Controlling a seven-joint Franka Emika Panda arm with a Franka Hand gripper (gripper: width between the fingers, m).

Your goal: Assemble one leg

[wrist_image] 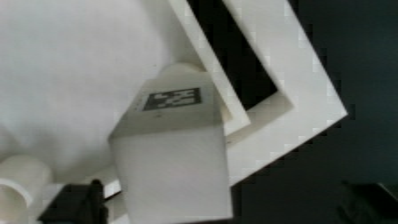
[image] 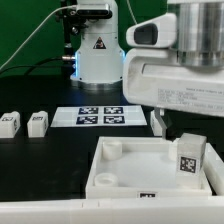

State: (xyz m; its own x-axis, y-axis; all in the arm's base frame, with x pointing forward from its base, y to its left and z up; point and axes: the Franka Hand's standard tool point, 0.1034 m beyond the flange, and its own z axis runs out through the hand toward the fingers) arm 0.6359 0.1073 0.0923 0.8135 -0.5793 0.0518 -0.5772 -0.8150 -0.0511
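Note:
A leg [image: 189, 158], a small white block with a black-and-white tag, stands upright on the large white panel [image: 120, 175] near its corner on the exterior view's right. My gripper [image: 182, 130] hangs over it with the jaws open, one dark finger [image: 160, 122] apart from the leg. In the wrist view the leg [wrist_image: 173, 150] lies between the fingers [wrist_image: 75, 200], close to one and well apart from the other; the gripper [wrist_image: 217, 206] does not close on it. The panel rim [wrist_image: 267, 60] runs beside the leg. Whether the leg sits in a socket is hidden.
Two more small white legs [image: 10, 123] [image: 38, 122] stand on the black table at the exterior view's left. The marker board [image: 100, 116] lies behind the panel. The robot base [image: 98, 50] stands at the back. A round socket [image: 110, 148] shows in the panel's left far corner.

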